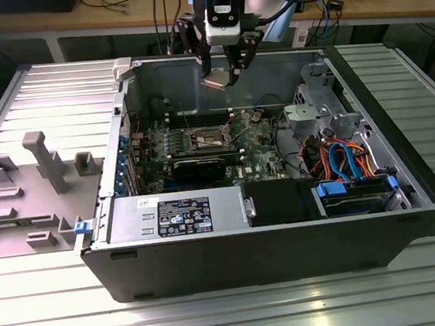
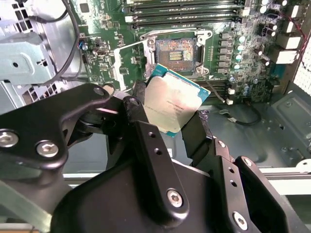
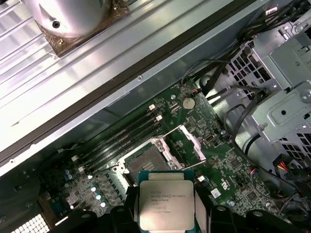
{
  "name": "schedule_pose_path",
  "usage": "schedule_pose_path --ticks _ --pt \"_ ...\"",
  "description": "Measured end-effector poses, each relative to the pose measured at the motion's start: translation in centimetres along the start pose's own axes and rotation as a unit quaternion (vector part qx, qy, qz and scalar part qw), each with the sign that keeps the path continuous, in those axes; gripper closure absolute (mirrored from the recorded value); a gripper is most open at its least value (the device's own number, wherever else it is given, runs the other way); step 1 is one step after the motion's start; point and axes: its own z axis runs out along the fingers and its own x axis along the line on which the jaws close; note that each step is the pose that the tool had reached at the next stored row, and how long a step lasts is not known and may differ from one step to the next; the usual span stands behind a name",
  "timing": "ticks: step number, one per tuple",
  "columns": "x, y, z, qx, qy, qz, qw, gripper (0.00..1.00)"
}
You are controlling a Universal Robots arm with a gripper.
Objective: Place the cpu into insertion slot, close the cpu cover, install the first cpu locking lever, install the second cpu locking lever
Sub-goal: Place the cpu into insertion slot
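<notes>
Silver-topped cpu [image 2: 170, 99] clamped in my tool [image 2: 171, 108], high over the open case [image 1: 250, 254].
Fingers [image 2: 194, 133] pinch two opposite edges, so its underside faces the board [image 3: 228, 162] unobstructed. Slot [image 2: 176, 51] lies bare below, not yet filled; cover [image 2: 130, 62] stands swung up beside it, which keeps the contact field clear for seating. In the exterior view the cpu hangs well above the board, near the case's back wall.
</notes>
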Motion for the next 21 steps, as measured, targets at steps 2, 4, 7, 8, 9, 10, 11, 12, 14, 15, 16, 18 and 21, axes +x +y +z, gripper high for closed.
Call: schedule_pose_path --ticks 2,4,7,8,9,10,11,12,14,15,16,18,21 --pt "0.00 0.00 0.01 0.0000 -0.0003 0.003 1.0000 0.46" --pt "0.00 0.00 0.01 -0.0001 -0.0003 0.004 1.0000 0.46" --pt "0.00 0.00 0.01 -0.0001 -0.0003 0.004 1.0000 0.46" --pt "0.00 0.00 0.01 -0.0001 -0.0003 0.004 1.0000 0.46" --pt "0.00 0.00 0.01 -0.0001 -0.0003 0.004 1.0000 0.46" --pt "0.00 0.00 0.01 -0.0001 -0.0004 0.005 1.0000 0.46" --pt "0.00 0.00 0.01 -0.0001 -0.0006 0.007 1.0000 0.46" --pt "0.00 0.00 0.02 -0.0002 -0.0007 0.009 1.0000 0.46" --pt "0.00 0.00 0.04 -0.0004 -0.0013 0.017 0.9999 0.46" --pt "0.00 0.00 0.04 -0.0003 -0.0014 0.017 0.9998 0.46" --pt "0.00 0.00 0.04 -0.0003 -0.0014 0.018 0.9998 0.46" --pt "0.00 0.00 0.04 -0.0003 -0.0014 0.018 0.9998 0.46" --pt "0.00 0.00 0.04 -0.0004 -0.0014 0.018 0.9998 0.46"
